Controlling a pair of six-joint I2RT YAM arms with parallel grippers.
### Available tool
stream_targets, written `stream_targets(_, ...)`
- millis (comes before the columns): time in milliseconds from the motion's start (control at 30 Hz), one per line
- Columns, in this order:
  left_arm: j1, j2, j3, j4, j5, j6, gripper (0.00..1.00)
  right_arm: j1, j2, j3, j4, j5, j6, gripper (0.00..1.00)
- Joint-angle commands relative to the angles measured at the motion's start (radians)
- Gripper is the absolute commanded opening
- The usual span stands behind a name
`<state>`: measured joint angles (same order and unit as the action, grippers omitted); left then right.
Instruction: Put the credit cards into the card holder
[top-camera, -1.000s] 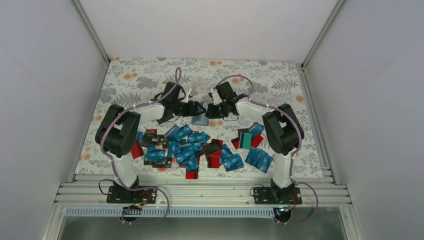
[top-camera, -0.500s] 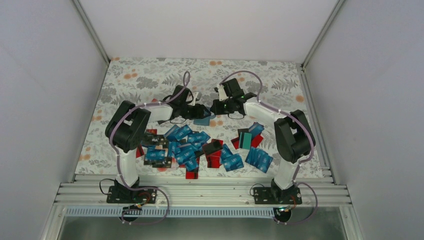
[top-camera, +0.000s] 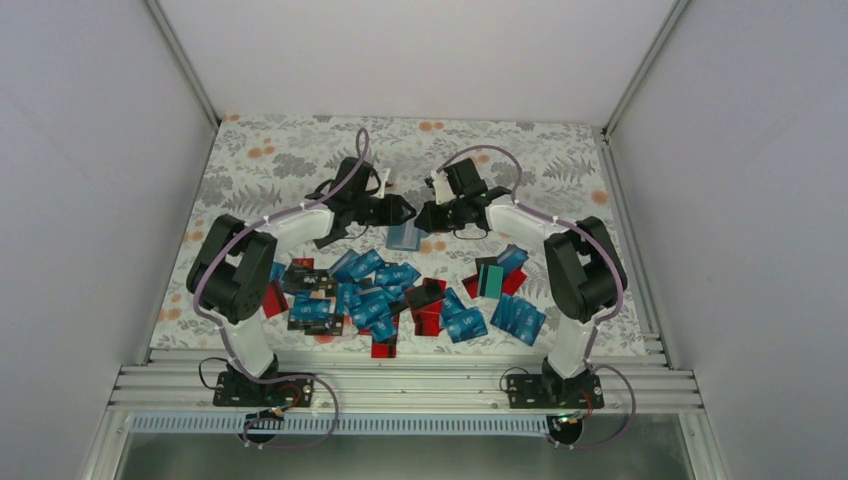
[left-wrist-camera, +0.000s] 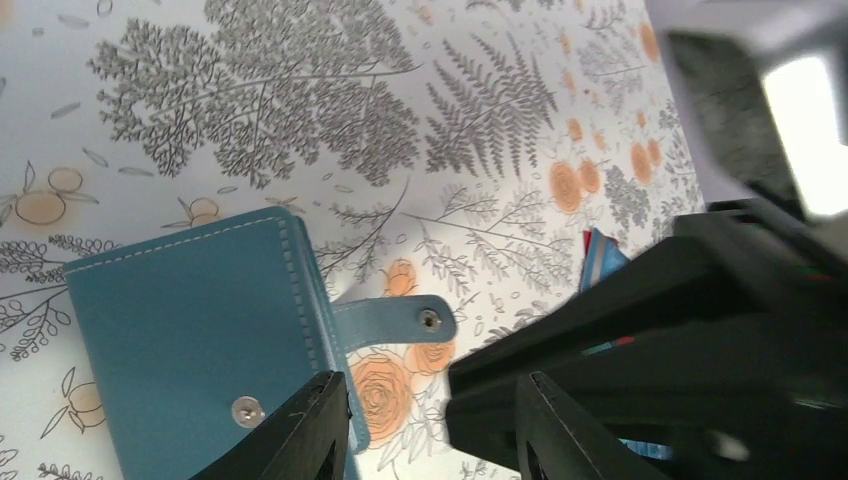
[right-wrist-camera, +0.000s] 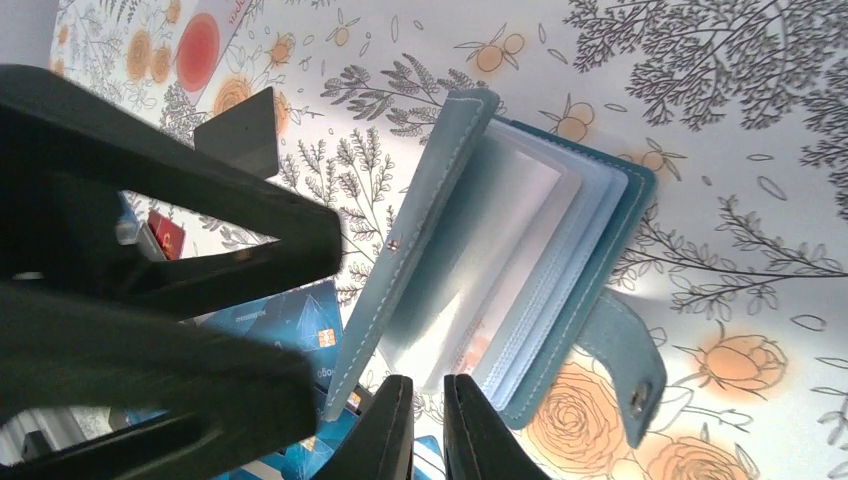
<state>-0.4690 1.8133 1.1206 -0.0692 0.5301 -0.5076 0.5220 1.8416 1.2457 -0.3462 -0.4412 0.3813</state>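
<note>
Left end effector (top-camera: 403, 212) drew back from 1 card holder (top-camera: 404, 239).

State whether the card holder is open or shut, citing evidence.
Partly open: the card holder has its cover lifted off the clear inner sleeves, and its snap strap lies unfastened.

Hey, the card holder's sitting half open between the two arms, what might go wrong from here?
The cover of the card holder stands only partly raised, so it may flop shut before a card goes in. The open jaws of the left end effector hang right beside the snap tab; closing there might catch the tab and drag the holder. The credit cards lie overlapped in a pile, so a pick may lift two at once.
</note>
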Motion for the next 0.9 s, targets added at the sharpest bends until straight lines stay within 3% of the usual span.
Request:
stream_targets(0,0.006,-0.092,0.028,-0.071,-0.047,0.046,0.42,-0.001,0.033,0.039,0.015,-0.059,0.01,0.11)
stream_targets(167,0.054,-0.172,-0.015,-0.138,-0.13,0.082,0.39,0.0,0.034,0.054,0.006,-0.065,0.009,0.12)
stream_targets(500,0.112,-0.127,-0.102,-0.125,-0.137,0.131,0.17,0.012,0.072,0.101,0.005,-0.087,0.013,0.24)
stream_targets(867,0.082,0.003,-0.08,-0.06,-0.023,0.137,0.15,0.034,0.153,0.177,-0.011,-0.084,0.023,0.26)
